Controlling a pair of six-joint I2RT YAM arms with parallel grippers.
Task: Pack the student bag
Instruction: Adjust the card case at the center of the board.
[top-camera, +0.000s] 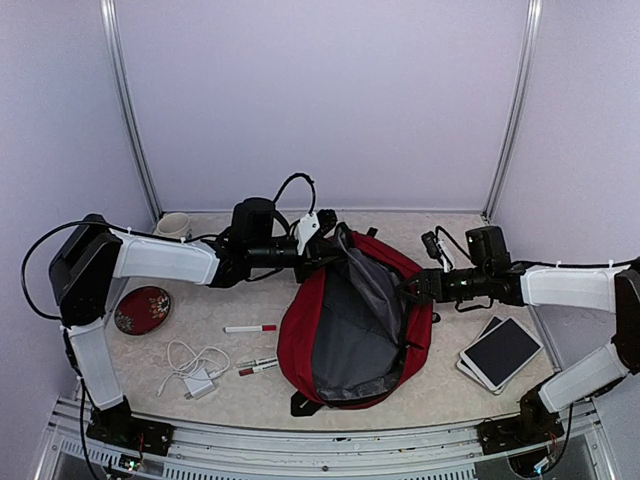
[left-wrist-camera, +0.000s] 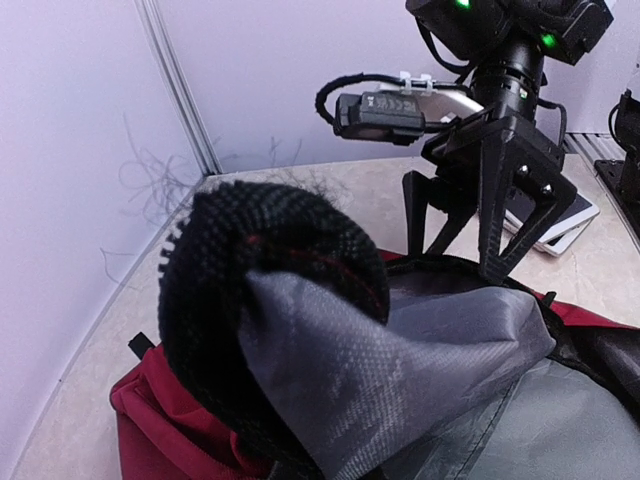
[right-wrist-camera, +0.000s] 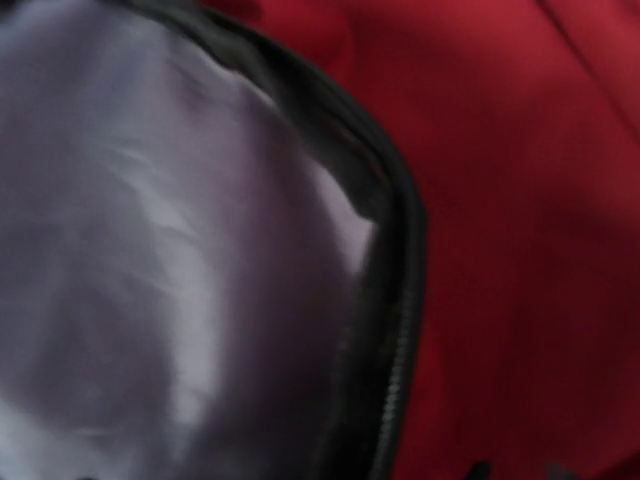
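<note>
The student bag (top-camera: 300, 335) is a large dark-red backpack lying open in the middle of the table, with its grey lining showing. My left gripper (top-camera: 328, 248) is at the bag's far rim and holds the black edge and lining lifted. That fabric fills the lower part of the left wrist view (left-wrist-camera: 270, 300) and hides the fingers. My right gripper (top-camera: 408, 290) is at the bag's right rim. In the left wrist view it (left-wrist-camera: 455, 262) is spread open, with its tips at the rim. The right wrist view shows only the bag's red fabric (right-wrist-camera: 520, 200), zipper and lining.
Left of the bag lie a red-capped marker (top-camera: 250, 328), two more markers (top-camera: 258, 366), a white charger with its cable (top-camera: 197, 380), a red dish (top-camera: 142, 309) and a mug (top-camera: 173, 226). A tablet (top-camera: 500, 352) lies at the right.
</note>
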